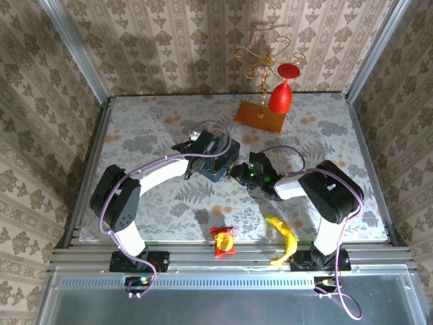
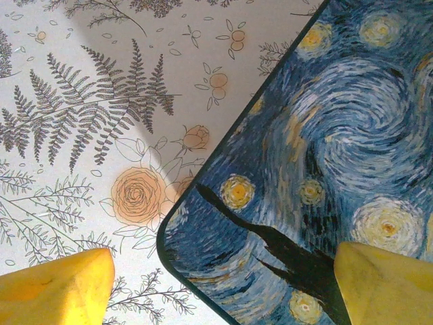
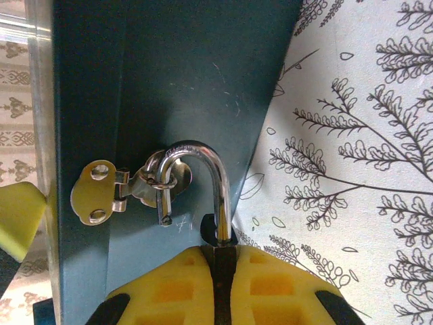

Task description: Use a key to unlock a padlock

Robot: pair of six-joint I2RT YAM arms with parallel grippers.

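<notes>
The padlock (image 3: pixel 220 210) hangs at the lower middle of the right wrist view. Its bright shackle arches upward and hooks through the ring of a small hasp (image 3: pixel 118 193) on the side wall of the blue tin (image 3: pixel 169 68). The dark body of the padlock sits directly below the shackle. It is pinched between the two yellow pads (image 3: pixel 169 291) of the right end effector (image 3: pixel 223 271), which is clamped tight on it at the bottom edge of the frame. The patterned desk (image 3: pixel 365 135) lies to the right.

In the top view, near the middle of the frame, this end effector (image 1: pixel 242 173) meets the tin (image 1: pixel 215 172) from the right. The left end effector (image 1: pixel 214 154) sits over the tin from the left. In the left wrist view its jaws stand wide apart and hold nothing. One fingertip (image 2: pixel 57 288) is at lower left over the desk (image 2: pixel 81 68). The other is at lower right over the swirl-painted lid (image 2: pixel 338 135), whose corner lies between them.
</notes>
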